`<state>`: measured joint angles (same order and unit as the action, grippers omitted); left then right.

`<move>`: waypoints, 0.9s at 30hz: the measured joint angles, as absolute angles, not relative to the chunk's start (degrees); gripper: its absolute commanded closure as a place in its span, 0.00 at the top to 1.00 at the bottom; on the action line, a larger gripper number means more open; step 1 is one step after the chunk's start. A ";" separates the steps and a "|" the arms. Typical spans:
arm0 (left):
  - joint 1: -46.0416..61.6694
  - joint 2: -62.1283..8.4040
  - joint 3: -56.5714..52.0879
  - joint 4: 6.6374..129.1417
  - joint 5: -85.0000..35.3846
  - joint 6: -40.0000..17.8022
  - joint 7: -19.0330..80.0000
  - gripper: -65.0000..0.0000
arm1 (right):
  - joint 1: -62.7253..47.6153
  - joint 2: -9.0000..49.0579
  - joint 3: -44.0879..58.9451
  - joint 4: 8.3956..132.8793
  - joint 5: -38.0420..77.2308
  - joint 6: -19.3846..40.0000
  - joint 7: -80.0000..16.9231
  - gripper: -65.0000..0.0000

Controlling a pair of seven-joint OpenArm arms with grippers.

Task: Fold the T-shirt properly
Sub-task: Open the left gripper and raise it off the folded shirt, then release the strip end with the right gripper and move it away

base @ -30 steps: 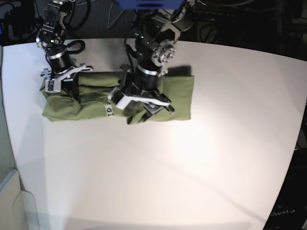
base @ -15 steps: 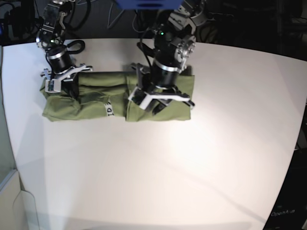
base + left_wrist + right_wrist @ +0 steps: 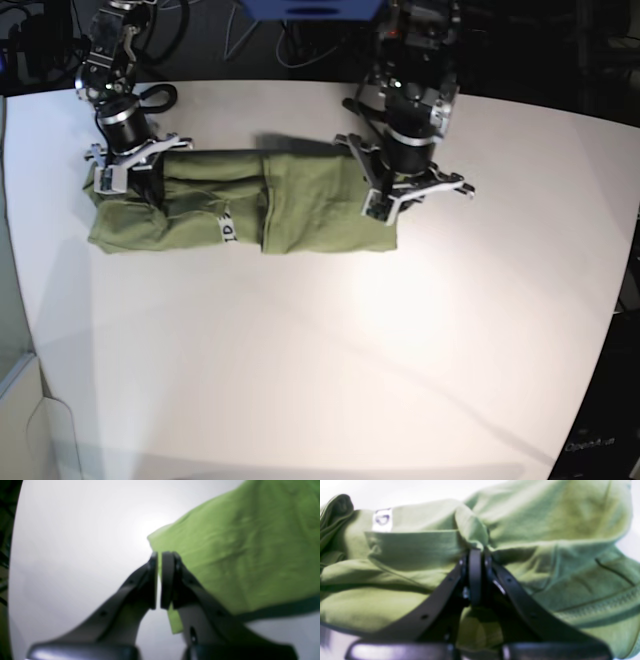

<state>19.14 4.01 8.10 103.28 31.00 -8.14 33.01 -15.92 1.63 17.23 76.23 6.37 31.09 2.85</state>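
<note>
One T-shirt (image 3: 250,205), folded into a long band, lies left to right across the far worktop (image 3: 330,350). Right gripper (image 3: 476,552) pinches its left end; left gripper (image 3: 158,562) jaws closed, empty, at its right edge.

The T-shirt (image 3: 300,205) is seen as soft, matt olive-green cloth, wrinkled and creased, with stitched hems; a small white label (image 3: 226,228) of smooth fabric is sewn on it. Under the T-shirt, the table (image 3: 350,370) is shown as a smooth white surface with a faint sheen. The fingers (image 3: 152,580) beside the T-shirt are made of dark, matt plastic-looking material.
</note>
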 measured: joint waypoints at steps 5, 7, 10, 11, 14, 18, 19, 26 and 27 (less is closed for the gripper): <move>16.82 4.12 7.77 95.55 29.74 -8.14 32.32 0.03 | -15.92 2.22 17.06 76.34 6.35 31.20 2.46 0.00; 16.47 4.10 7.81 93.89 29.58 -8.12 32.08 0.03 | -15.92 2.52 17.06 76.34 6.33 31.38 2.42 0.00; 15.84 4.12 7.81 93.12 29.52 -8.12 31.94 0.03 | -16.47 3.05 17.02 78.96 4.93 31.48 -0.14 0.00; 15.86 4.10 7.81 93.12 29.52 -8.10 31.88 0.03 | -16.69 3.14 17.02 80.12 4.56 31.42 -1.26 0.00; 15.88 4.16 8.03 93.21 29.52 -8.10 31.92 0.03 | -18.52 3.11 17.02 83.53 3.42 31.42 -2.39 0.00; 15.84 4.14 8.01 93.32 29.50 -8.12 31.94 0.03 | -19.29 2.98 17.02 84.47 3.38 31.46 -2.63 0.13; 15.81 4.14 8.01 93.32 29.50 -8.14 31.97 0.03 | -19.22 2.98 17.02 84.47 3.33 31.48 -2.68 0.20; 15.77 4.14 8.01 93.30 29.50 -8.14 32.12 0.03 | -20.08 2.98 17.02 84.90 3.44 31.59 -2.13 0.77; 15.77 4.14 8.01 93.30 29.50 -8.14 32.12 0.03 | -20.53 2.98 17.02 85.76 3.29 32.29 -2.50 0.79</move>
